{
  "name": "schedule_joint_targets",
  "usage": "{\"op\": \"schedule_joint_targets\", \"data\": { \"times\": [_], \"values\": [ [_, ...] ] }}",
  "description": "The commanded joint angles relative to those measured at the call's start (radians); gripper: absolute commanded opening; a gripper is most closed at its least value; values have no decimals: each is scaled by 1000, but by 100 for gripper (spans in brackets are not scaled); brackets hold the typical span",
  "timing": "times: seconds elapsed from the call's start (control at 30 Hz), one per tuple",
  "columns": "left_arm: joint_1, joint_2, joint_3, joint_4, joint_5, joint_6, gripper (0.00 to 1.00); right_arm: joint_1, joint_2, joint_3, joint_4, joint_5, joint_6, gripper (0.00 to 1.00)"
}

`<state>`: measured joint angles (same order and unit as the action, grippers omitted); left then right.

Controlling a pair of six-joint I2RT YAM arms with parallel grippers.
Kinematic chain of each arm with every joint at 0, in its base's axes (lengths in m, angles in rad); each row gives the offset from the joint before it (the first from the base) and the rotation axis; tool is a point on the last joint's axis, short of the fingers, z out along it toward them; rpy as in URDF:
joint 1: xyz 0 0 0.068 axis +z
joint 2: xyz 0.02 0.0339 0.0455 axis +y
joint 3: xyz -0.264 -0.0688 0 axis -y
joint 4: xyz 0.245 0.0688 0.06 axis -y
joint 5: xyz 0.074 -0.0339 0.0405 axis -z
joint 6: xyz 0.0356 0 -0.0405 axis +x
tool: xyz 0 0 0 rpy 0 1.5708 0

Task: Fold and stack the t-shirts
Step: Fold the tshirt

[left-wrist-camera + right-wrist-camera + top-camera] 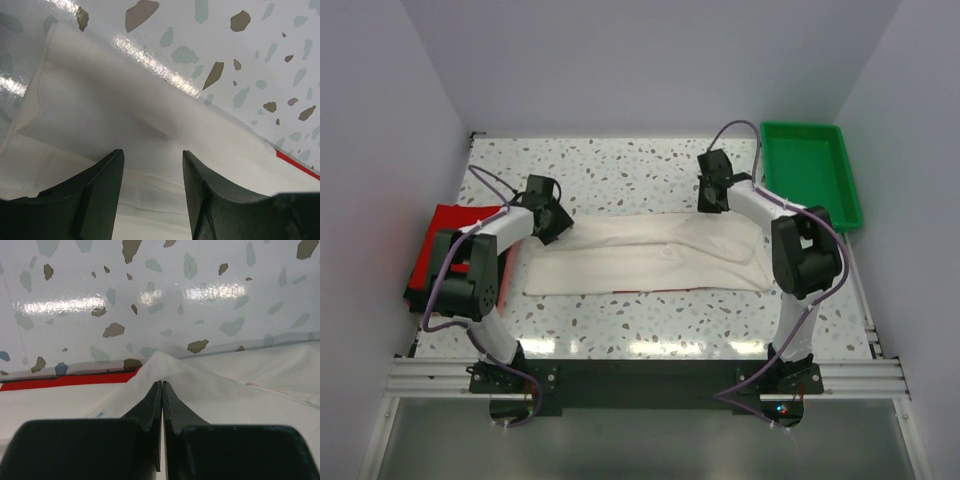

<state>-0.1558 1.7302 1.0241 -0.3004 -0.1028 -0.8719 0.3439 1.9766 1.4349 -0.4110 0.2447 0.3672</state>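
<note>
The cream shirt (650, 262) lies flat on the surface (620, 165), long axis left to right, its near edge free. At its far right edge the right fingers (162, 387) are pressed together just over the cloth, holding nothing. At its far left corner the left fingers (552, 222) stand spread just over the cloth, holding nothing; that corner looks the next grasp. Left of it a red shirt (448, 218) is half hidden by the left arm (480, 260), what lies beneath unclear
</note>
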Motion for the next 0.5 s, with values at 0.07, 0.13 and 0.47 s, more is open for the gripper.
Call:
{"op": "schedule_joint_targets", "data": {
  "times": [0.07,0.13,0.47],
  "values": [
    [-4,-15,-30,20,8,1,55,-2,-143,-69,18,-5,27,0],
    [-4,-23,-35,20,9,-2,55,0,-183,-93,29,-8,29,0],
    [-4,-38,-47,24,15,-4,54,0,-41,39,5,18,7,42]
  ]
}}
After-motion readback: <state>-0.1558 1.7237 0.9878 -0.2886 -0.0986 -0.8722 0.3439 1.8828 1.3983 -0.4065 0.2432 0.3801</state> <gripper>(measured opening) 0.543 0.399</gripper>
